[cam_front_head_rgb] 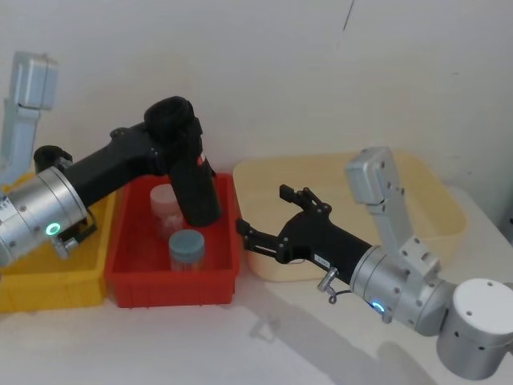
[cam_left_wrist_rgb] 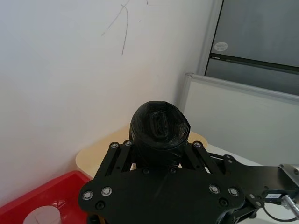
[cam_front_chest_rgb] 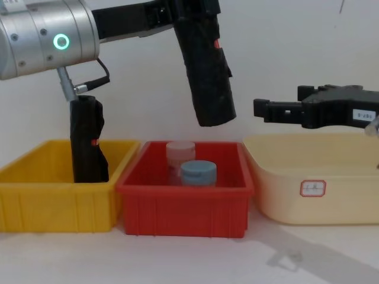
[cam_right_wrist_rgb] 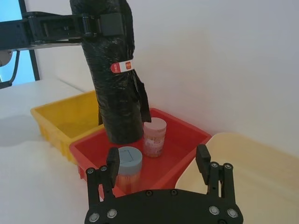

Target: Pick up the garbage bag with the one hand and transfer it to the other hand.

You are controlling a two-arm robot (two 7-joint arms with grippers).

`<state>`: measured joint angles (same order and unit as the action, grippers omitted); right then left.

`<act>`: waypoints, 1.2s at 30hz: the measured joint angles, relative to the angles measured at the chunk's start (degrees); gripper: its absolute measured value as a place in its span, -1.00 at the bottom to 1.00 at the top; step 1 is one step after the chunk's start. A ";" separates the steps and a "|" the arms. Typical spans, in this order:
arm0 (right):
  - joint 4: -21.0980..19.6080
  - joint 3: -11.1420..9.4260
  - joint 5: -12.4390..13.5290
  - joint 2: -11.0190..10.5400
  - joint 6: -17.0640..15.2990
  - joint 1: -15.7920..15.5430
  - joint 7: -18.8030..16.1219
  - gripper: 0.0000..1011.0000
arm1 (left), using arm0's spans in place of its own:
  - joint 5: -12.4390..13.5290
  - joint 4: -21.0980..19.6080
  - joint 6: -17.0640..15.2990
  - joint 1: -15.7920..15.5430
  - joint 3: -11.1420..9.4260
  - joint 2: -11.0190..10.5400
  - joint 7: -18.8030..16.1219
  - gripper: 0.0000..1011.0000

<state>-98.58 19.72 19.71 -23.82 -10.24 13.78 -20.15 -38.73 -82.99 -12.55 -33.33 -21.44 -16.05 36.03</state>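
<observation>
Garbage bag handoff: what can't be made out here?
- Chest view: garbage bag top cut off by the upper edge.
- Left wrist view: left gripper body hides the bag's lower length.
- Chest view: second roll base hidden behind yellow bin wall.
- Chest view: label on cream tub too small to read.
- Right wrist view: open right gripper body hides the red bin front.

I seem to work in a lab or test room: bare white wall (cam_front_head_rgb: 321, 80), plain white tabletop (cam_front_head_rgb: 200, 345), yellow bin (cam_front_chest_rgb: 53, 207), red bin (cam_front_chest_rgb: 183, 207) and labelled cream tub (cam_front_chest_rgb: 343, 204) in a row, plus a grey partition (cam_left_wrist_rgb: 243, 121).
</observation>
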 joint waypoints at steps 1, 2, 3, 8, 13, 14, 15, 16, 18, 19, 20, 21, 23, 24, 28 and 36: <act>0.35 0.26 -0.24 0.07 0.02 0.33 0.00 0.99 | -0.12 0.20 0.08 -0.04 -0.15 0.06 0.16 -0.30; 0.50 0.36 -0.38 0.11 0.03 0.46 0.00 0.99 | -0.19 0.31 0.15 -0.07 -0.22 0.09 0.22 -0.30; 0.65 0.45 -0.48 0.15 0.03 0.59 0.00 0.99 | -0.24 0.42 0.20 -0.10 -0.30 0.13 0.28 -0.30; 1.55 1.02 -1.08 0.43 0.13 1.35 -0.20 0.99 | -0.49 1.37 0.64 -0.56 -0.90 0.52 0.74 -0.30; 2.13 1.44 -1.41 0.58 0.22 2.00 -0.59 0.99 | -0.65 2.22 0.97 -1.15 -1.48 0.82 1.15 -0.30; 2.17 1.48 -1.45 0.61 0.23 2.10 -0.65 0.99 | -0.71 2.49 1.06 -1.33 -1.63 0.91 1.26 -0.30; 2.37 1.59 -1.54 0.64 0.26 2.31 -0.76 0.99 | -0.74 2.61 1.09 -1.42 -1.70 0.95 1.31 -0.30; 2.44 1.65 -1.58 0.66 0.28 2.41 -0.79 0.99 | -0.79 2.74 1.13 -1.51 -1.78 1.00 1.38 -0.30; 2.62 1.76 -1.66 0.69 0.32 2.64 -0.94 0.99 | -0.86 3.01 1.19 -1.69 -1.92 1.09 1.47 -0.30; 2.79 1.87 -1.72 0.71 0.36 2.83 -1.05 0.99 | -0.92 3.24 1.27 -1.84 -2.04 1.16 1.53 -0.30; 2.94 1.99 -1.76 0.75 0.40 3.01 -1.16 0.99 | -1.01 3.45 1.31 -1.96 -2.16 1.23 1.58 -0.30; 3.00 2.05 -1.78 0.78 0.40 3.09 -1.19 0.99 | -1.06 3.54 1.33 -2.05 -2.22 1.28 1.61 -0.30; 3.17 2.22 -1.83 0.87 0.43 3.29 -1.30 0.99 | -1.17 3.73 1.34 -2.16 -2.32 1.34 1.66 -0.30; 3.31 2.37 -1.89 0.94 0.46 3.46 -1.43 0.99 | -1.27 3.89 1.35 -2.26 -2.40 1.40 1.68 -0.30; 3.76 2.81 -2.00 1.26 0.58 3.97 -1.59 0.99 | -1.57 4.31 1.36 -2.53 -2.64 1.58 1.75 -0.30; 5.04 3.77 -2.35 2.16 0.81 5.13 -1.83 0.99 | -2.25 4.92 1.30 -2.94 -3.13 1.91 1.96 -0.30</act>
<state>-93.54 23.49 17.35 -21.66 -9.43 18.91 -21.98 -40.98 -78.07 -11.25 -36.26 -24.58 -14.14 37.99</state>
